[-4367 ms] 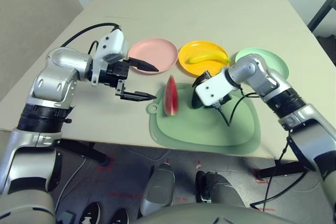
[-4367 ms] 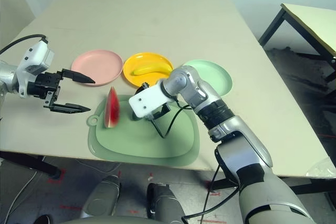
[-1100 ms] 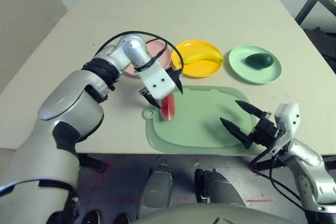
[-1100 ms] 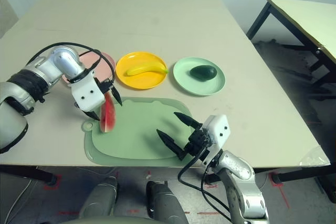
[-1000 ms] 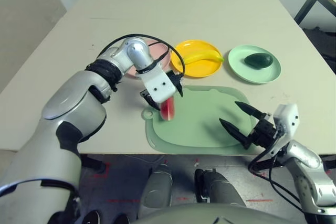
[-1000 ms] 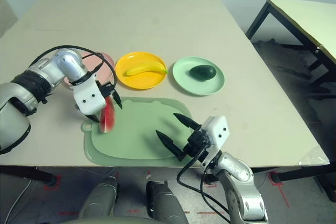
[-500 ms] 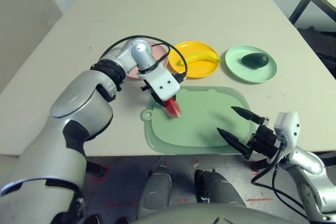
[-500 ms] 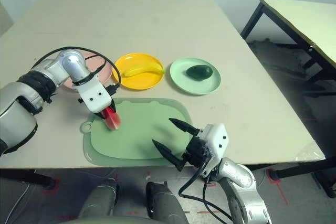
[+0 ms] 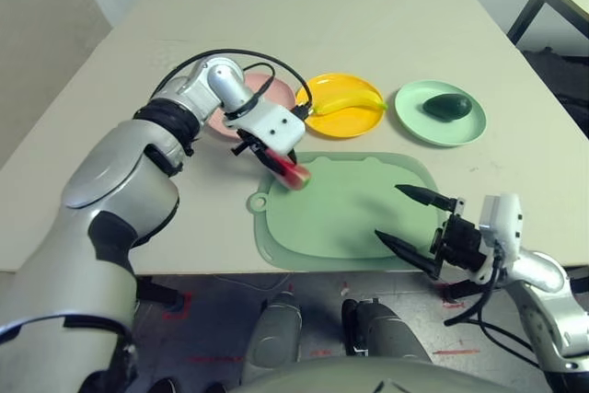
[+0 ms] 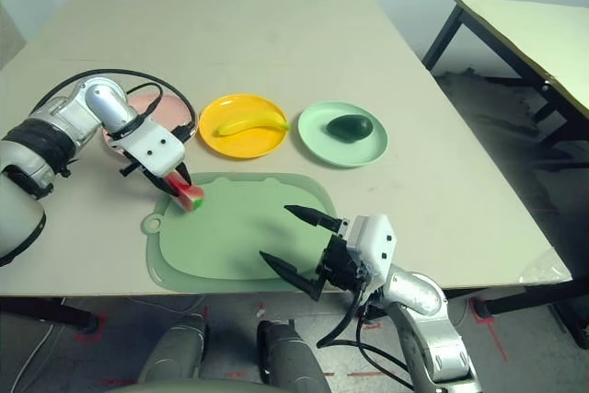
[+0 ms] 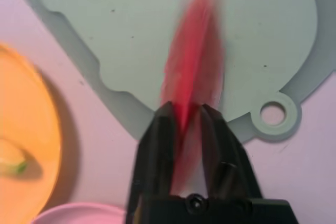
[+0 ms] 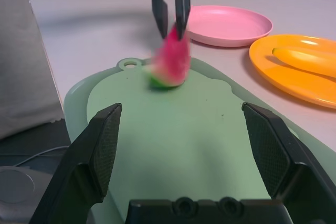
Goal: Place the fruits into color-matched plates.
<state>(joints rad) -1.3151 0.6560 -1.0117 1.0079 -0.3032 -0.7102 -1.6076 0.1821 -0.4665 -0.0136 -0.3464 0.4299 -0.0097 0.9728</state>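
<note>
Red watermelon (image 9: 293,173) sits pinched between my left fingers (image 11: 163,129), which are still closing on its flesh, and it hangs tilted over the mat's (image 9: 359,227) corner near the handle hole, by the pink plate (image 9: 276,94). From the right wrist view I see the wedge's rind just above the mat; I cannot tell whether it touches. My left gripper (image 9: 281,163) points steeply down. My right gripper (image 9: 414,220) hovers at the near edge of the table (image 9: 368,25), its fingers (image 12: 102,150) spread wide and holding nothing. I see the banana (image 9: 350,101) lying in the yellow plate (image 9: 322,121) and the avocado (image 9: 447,106) in the green plate (image 9: 414,126).
</note>
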